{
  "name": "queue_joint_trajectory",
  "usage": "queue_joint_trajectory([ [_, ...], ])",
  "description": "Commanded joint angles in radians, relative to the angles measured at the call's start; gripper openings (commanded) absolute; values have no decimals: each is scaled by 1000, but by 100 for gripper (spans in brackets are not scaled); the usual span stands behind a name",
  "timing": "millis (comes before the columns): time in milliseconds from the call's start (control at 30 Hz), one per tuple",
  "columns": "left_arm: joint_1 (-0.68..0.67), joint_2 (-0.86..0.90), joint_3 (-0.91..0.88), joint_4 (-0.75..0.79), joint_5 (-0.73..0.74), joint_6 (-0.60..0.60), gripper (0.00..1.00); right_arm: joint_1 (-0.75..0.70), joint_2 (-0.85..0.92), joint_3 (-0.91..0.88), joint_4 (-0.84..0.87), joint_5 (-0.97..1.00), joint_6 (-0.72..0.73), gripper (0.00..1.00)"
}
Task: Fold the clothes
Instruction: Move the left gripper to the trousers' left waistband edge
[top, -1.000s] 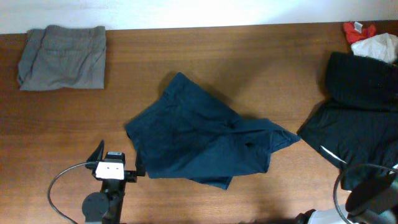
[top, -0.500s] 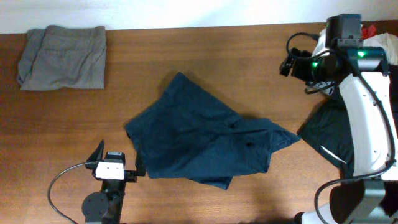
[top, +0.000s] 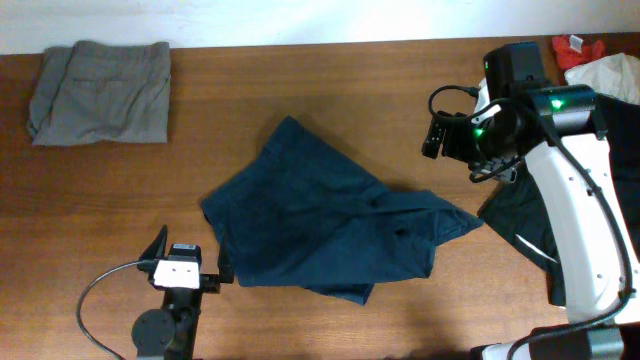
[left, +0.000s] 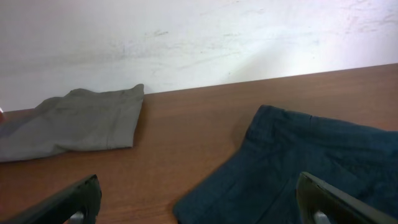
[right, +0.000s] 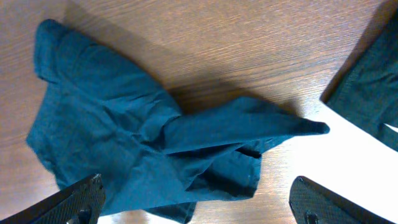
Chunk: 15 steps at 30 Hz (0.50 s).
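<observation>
The dark navy clothes (top: 330, 235) lie crumpled in the middle of the wooden table (top: 300, 90), with one pointed flap reaching right. My left gripper (left: 196, 186) sits just beside their near-left edge, fingers spread wide, released. My right gripper (right: 196, 186) hangs above their right side, likewise spread and released. A folded grey garment (top: 100, 90) lies far left, a black garment (top: 515, 215) at the right.

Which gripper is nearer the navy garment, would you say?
Left. The left gripper sits by the near-left edge of the navy garment; the right gripper hangs off its far-right side.
</observation>
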Motion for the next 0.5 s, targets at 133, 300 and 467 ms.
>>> queue_joint_trajectory([
  [133,5,-5,-6,19,216,-58,99,4,23,-8,0,34,7,98],
  [300,5,-5,-6,40,649,-212,99,4,23,-8,0,33,7,98],
  [467,5,-5,-6,115,765,-217,99,4,23,-8,0,33,7,98],
])
